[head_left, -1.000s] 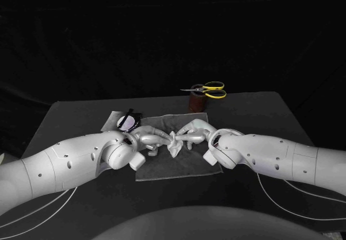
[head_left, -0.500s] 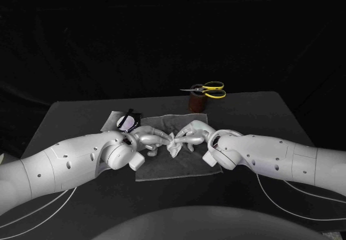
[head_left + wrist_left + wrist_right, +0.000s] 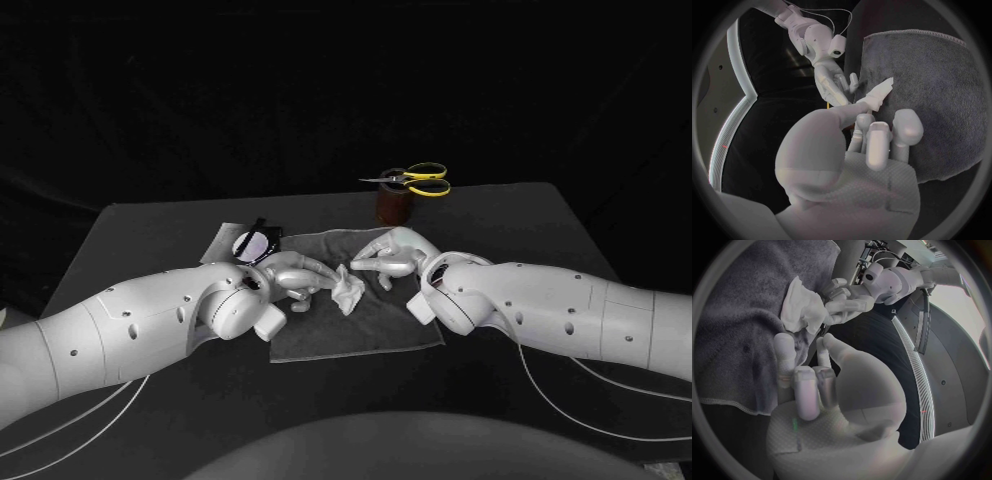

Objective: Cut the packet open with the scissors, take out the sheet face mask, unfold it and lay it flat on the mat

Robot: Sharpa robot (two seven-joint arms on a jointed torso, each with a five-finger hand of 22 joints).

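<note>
The left robot hand (image 3: 296, 275) pinches the sheet face mask (image 3: 348, 286) between its thumb and a finger. The mask is out of its packet and is a crumpled, partly folded white wad. It hangs from those fingertips over the middle of the grey mat (image 3: 361, 335); I cannot tell whether its lower edge touches the cloth. The left wrist view shows a pointed corner of the mask sticking out past the pinching fingertips, while the other fingers are curled loosely beneath. The right robot hand (image 3: 387, 258) is just beside the mask, on its far right side, with its fingers stretched out and slightly apart. It has hold of nothing, and the right wrist view shows a clear gap between its fingers and the white sheet. The mat lies flat in the centre of the black table (image 3: 159, 225). The packet (image 3: 245, 242) lies at the mat's far left corner, close behind the left wrist and partly hidden by it. Well behind the mat, at the table's far edge, the yellow-handled scissors (image 3: 415, 179) rest on top of a dark brown holder (image 3: 394, 208).
</note>
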